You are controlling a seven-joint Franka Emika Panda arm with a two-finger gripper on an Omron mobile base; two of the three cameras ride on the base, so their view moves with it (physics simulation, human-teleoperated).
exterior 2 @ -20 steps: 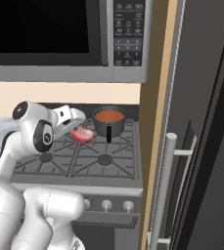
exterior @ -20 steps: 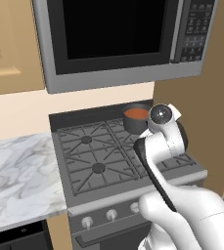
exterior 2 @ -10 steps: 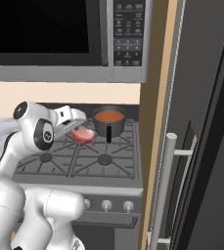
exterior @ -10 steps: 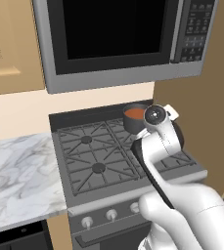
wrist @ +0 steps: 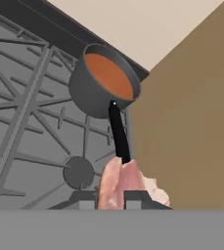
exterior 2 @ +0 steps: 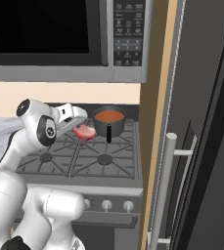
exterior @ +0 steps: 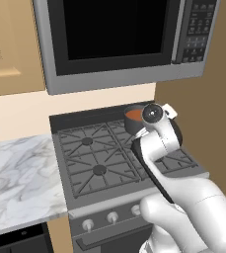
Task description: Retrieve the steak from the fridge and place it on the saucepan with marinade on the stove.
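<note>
Red, pale-marbled steak (exterior 2: 84, 132) is gripped between the narrow fingers of the hand (exterior 2: 82, 128), carried above the stove (exterior 2: 79, 158) grates. Just beyond the hand, the saucepan (exterior 2: 108, 120) of orange-red marinade is seen on the back burner, its black handle pointed toward the steak.

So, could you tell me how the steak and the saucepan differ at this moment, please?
The small flat red slab of steak hangs pinched in the claw above the grates; the dark grey metal saucepan stands upright on the stove's back right burner. The steak is marbled raw meat; the saucepan holds orange-red liquid and has a black handle. Both are over the stove, close together.
</note>
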